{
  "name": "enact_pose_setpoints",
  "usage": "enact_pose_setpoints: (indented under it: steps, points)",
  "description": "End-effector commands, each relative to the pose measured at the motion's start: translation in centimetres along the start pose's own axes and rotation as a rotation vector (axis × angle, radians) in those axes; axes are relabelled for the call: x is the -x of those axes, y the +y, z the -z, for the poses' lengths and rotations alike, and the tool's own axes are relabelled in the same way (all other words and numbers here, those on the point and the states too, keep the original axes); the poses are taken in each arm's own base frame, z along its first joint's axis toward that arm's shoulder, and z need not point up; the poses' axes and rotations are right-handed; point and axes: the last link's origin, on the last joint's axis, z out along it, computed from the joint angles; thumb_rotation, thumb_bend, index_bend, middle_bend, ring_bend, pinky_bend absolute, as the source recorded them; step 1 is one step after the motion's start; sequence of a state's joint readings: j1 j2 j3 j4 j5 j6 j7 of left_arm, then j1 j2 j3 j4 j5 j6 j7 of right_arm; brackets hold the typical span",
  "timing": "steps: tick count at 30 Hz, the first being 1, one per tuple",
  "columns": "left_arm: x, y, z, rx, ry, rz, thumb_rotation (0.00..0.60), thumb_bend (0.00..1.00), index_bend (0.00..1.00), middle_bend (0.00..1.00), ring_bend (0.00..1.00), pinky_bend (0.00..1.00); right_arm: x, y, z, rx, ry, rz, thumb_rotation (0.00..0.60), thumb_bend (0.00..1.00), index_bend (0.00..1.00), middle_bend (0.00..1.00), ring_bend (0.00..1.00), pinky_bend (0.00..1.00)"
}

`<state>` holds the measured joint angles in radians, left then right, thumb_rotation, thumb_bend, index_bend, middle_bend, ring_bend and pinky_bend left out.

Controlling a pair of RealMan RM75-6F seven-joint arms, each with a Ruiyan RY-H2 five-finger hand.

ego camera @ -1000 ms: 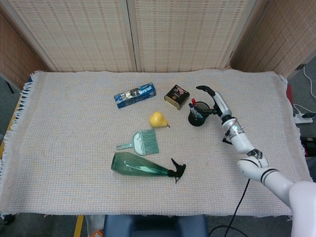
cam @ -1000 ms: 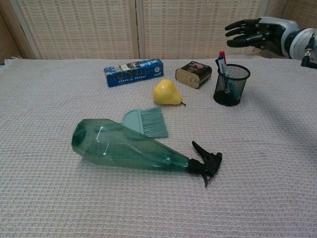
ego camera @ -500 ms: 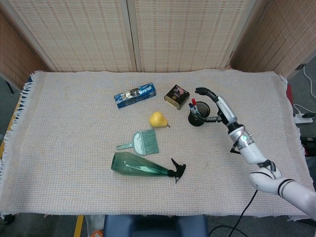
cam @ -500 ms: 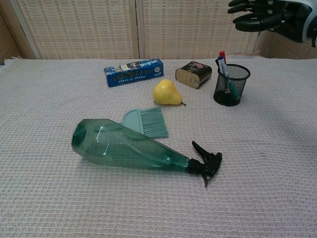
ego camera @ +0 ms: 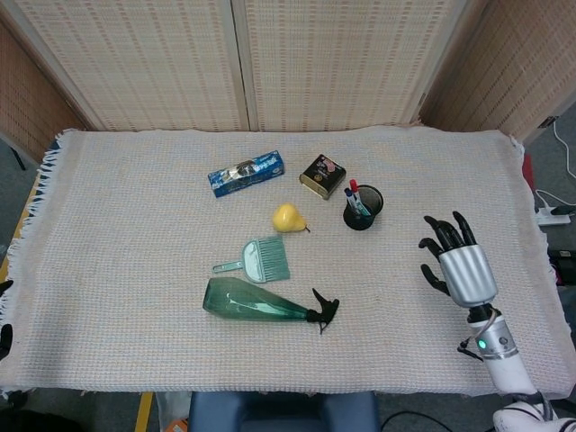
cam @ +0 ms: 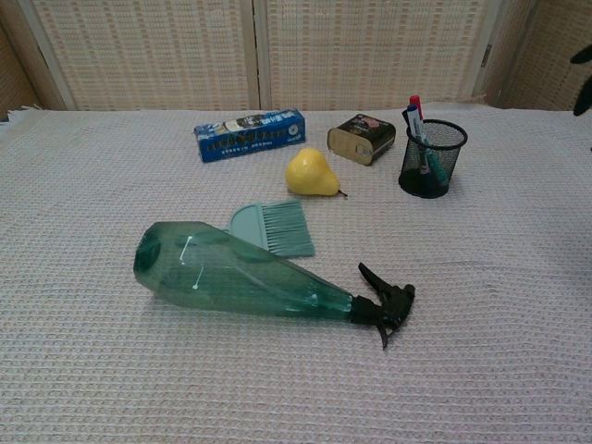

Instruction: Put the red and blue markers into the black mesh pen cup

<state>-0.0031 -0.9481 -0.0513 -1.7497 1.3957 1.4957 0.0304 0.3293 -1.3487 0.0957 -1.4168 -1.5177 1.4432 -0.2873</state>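
Note:
The black mesh pen cup (ego camera: 363, 209) (cam: 432, 159) stands upright right of centre on the cloth. The red marker (ego camera: 354, 187) (cam: 415, 105) and the blue marker (ego camera: 348, 194) (cam: 408, 117) stand inside it, caps poking above the rim. My right hand (ego camera: 454, 261) hovers near the table's right front, well apart from the cup, fingers spread and holding nothing; the chest view catches only its dark fingertips (cam: 585, 79) at the right edge. Dark slivers at the head view's left edge may be my left hand (ego camera: 4, 340); its pose is hidden.
A blue box (ego camera: 246, 173), a dark tin (ego camera: 323, 175) and a yellow pear (ego camera: 286, 217) lie left of the cup. A teal brush (ego camera: 256, 260) and a green spray bottle (ego camera: 261, 309) lie toward the front. The woven cloth (ego camera: 135, 225) covers the table.
My right hand has pulled away from above the cup, back toward the right front of the table. Both markers stay in the cup. Dark slivers have appeared at the left edge.

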Motion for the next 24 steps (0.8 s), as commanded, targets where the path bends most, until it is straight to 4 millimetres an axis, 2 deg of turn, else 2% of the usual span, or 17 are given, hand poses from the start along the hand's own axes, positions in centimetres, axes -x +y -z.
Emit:
enact_pose_setpoints:
  steps: [1,5,15,20,24]
  points:
    - [0.1,0.2,0.1,0.008,-0.005,-0.004,0.600,0.51,0.14,0.01,0.00,0.28,2.3,1.4,7.5,0.226,-0.111,0.195,0.600,0.25,0.45,0.12,0.17,0.07]
    - [0.3,0.3,0.0,0.015,-0.016,-0.003,0.600,0.51,0.14,0.01,0.00,0.28,2.2,2.4,7.4,0.230,-0.109,0.172,0.600,0.25,0.46,0.12,0.17,0.07]
    - [1.2,0.5,-0.3,0.026,-0.053,-0.009,0.600,0.51,0.14,0.01,0.00,0.28,1.1,2.0,7.7,0.226,-0.126,-0.113,0.600,0.25,0.47,0.12,0.18,0.07]
    - [1.2,0.6,-0.3,0.027,-0.050,-0.012,0.600,0.51,0.14,0.01,0.00,0.28,0.5,2.3,7.8,0.235,-0.138,-0.183,0.600,0.25,0.48,0.12,0.18,0.07]
    - [1.3,0.5,-0.4,0.023,-0.058,-0.015,0.600,0.51,0.14,0.01,0.00,0.28,0.1,2.5,7.8,0.238,-0.128,-0.200,0.600,0.25,0.42,0.12,0.18,0.07]
